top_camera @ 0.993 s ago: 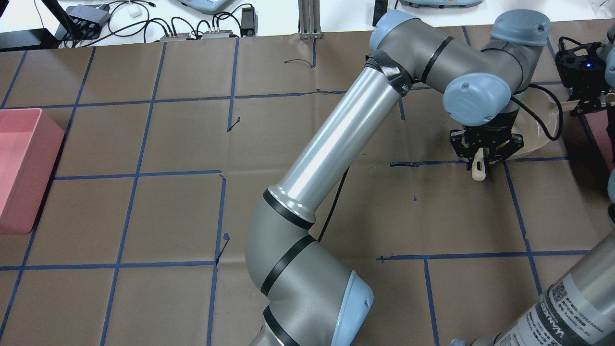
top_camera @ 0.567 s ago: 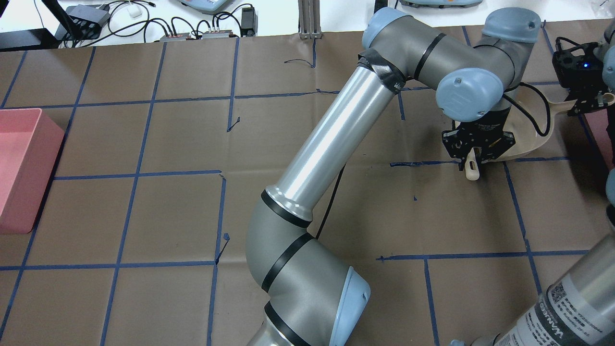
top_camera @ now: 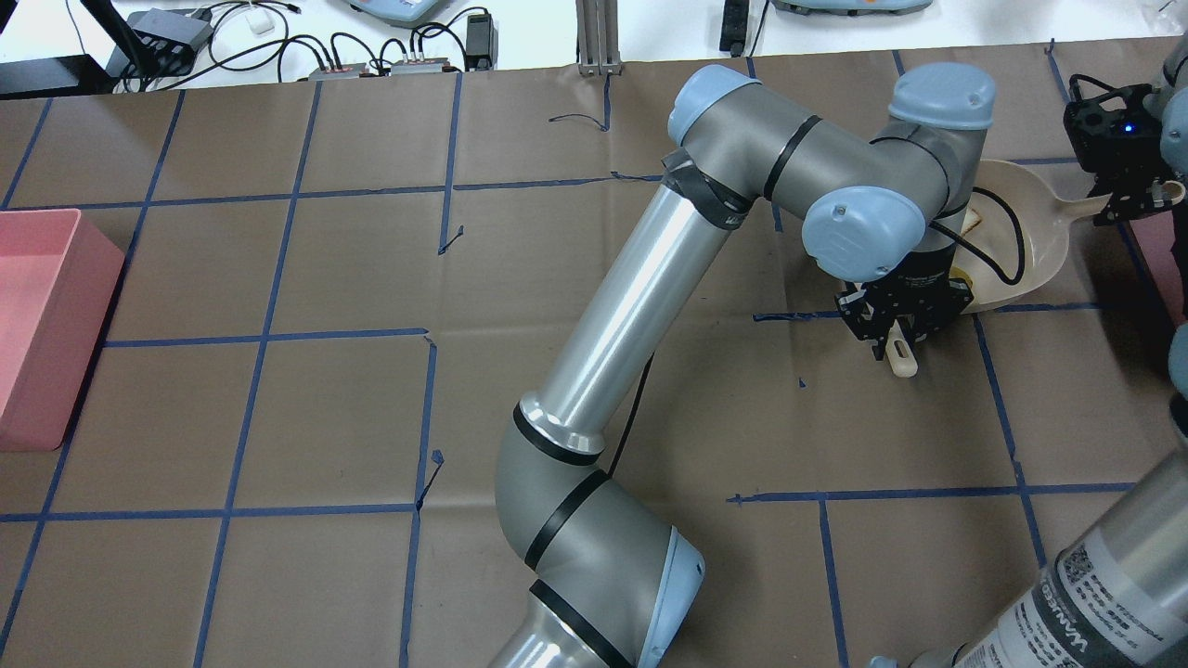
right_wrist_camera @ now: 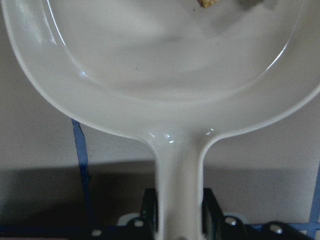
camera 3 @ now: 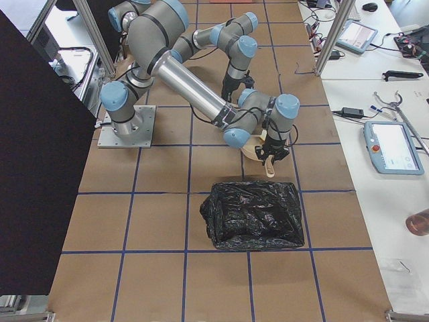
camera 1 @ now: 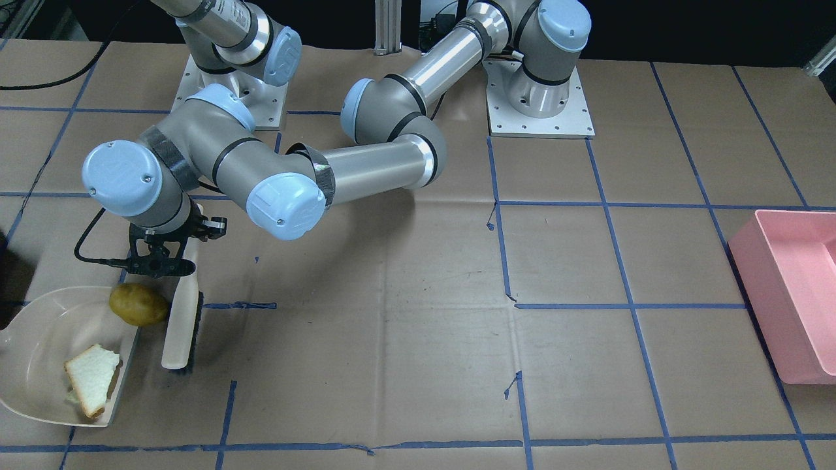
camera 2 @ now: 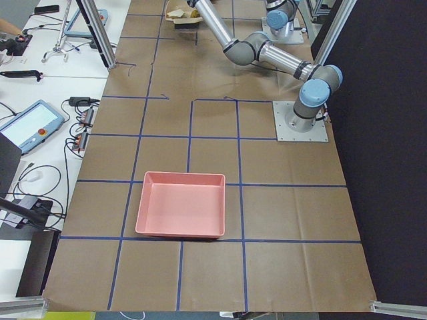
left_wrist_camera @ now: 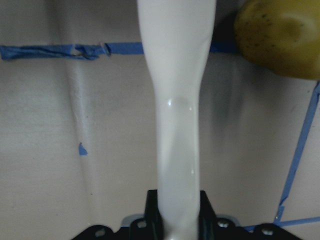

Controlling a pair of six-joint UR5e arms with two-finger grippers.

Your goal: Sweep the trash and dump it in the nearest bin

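While left gripper (camera 1: pixel 166 261) clamped brush (camera 1: pixel 177 329) beside potato (camera 1: pixel 137 304) at lip of dustpan (camera 1: pixel 36 339), right gripper (right_wrist_camera: pixel 178 212) pinched its handle; bread (camera 1: pixel 91 378) lay inside.

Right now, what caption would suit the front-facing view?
Brush beside the potato at the dustpan's lip, bread lying inside.

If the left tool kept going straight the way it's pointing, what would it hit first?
Past the brush the left tool grips, probably the brown table paper by the blue tape; the potato lies just beside that line, at the dustpan lip. Depth is unclear.
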